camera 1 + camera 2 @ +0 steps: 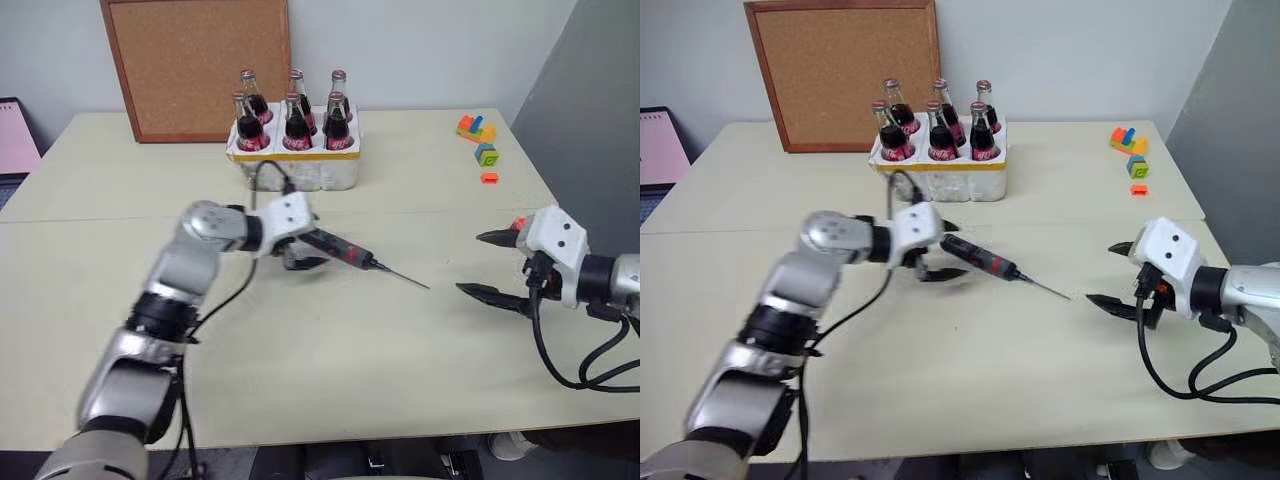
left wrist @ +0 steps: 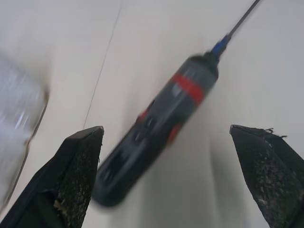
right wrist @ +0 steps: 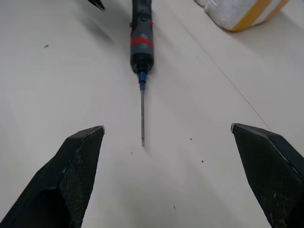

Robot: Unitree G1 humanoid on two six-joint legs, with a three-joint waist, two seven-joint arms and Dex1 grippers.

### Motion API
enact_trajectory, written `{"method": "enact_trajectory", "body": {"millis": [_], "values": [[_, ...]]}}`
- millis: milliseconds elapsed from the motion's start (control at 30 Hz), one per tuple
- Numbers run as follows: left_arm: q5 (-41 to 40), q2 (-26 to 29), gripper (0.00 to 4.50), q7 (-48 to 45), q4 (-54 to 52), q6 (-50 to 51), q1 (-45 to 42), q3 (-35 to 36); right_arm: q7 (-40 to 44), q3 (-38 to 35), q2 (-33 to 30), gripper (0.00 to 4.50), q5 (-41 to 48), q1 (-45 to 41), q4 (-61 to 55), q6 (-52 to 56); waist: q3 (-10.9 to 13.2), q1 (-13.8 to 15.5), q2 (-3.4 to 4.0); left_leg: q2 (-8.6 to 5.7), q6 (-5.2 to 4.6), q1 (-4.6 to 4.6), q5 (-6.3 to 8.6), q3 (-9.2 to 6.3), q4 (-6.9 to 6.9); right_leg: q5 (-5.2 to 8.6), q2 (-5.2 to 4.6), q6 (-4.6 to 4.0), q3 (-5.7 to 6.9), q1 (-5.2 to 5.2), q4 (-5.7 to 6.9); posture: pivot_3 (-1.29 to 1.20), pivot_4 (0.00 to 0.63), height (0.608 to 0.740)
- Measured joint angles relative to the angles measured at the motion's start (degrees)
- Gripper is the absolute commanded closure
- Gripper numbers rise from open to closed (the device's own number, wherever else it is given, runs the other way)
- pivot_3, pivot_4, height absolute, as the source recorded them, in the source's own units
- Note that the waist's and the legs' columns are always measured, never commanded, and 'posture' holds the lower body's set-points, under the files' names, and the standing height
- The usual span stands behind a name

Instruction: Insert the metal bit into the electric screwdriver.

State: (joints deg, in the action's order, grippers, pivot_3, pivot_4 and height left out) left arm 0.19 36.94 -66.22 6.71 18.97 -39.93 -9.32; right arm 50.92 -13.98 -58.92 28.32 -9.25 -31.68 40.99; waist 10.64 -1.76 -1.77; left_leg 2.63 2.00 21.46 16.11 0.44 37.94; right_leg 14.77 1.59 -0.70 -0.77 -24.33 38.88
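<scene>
Head view: slim black electric screwdriver [image 1: 338, 250] with red band lay on matte beige table [image 1: 330, 350], in front of white bottle crate [image 1: 300, 165]; needle-thin metal bit [image 1: 404, 277] seated in tip; bottle labels unreadable

Left wrist view: left gripper [image 2: 183, 178] spread wide, empty, screwdriver between fingers

Right wrist view: right gripper [image 3: 178, 173] wide, empty, facing bit's tip

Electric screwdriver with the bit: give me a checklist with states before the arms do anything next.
1. Thin dark grey metal bit seated in the tip of the slim black electric screwdriver with a red band: ok.
2. Screwdriver lying on the pale table: ok.
3. Left gripper fingers open, screwdriver released between them: ok.
4. Right gripper fingers open, holding nothing: ok.
5. Bit tip apart from the right gripper: ok.
6. Bit fully locked in: cannot tell.
</scene>
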Motion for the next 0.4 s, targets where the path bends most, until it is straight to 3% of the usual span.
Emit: {"method": "enact_trajectory", "body": {"millis": [233,400], "values": [[-12.84,12.84,0.06,-3.67,-12.35,13.28,13.95,16.16,3.19,-10.0,3.96,0.0,3.62,6.75,-0.65,-4.54,0.02,-0.03,-0.01,0.07,0.0,0.0,0.0,-0.01,0.0,0.01,-0.3,-0.01,-0.02,-0.01,-0.02,0.0,0.15,0.74],[-18.17,15.84,0.06,-3.14,-18.48,17.08,22.01,22.55,4.29,-11.88,3.56,0.0,5.18,8.16,-1.25,-4.53,0.03,0.26,-0.03,-0.02,-0.01,-0.28,0.01,-0.04,-0.01,0.0,-0.61,0.01,0.07,0.26,0.01,0.0,0.15,0.74]]}}
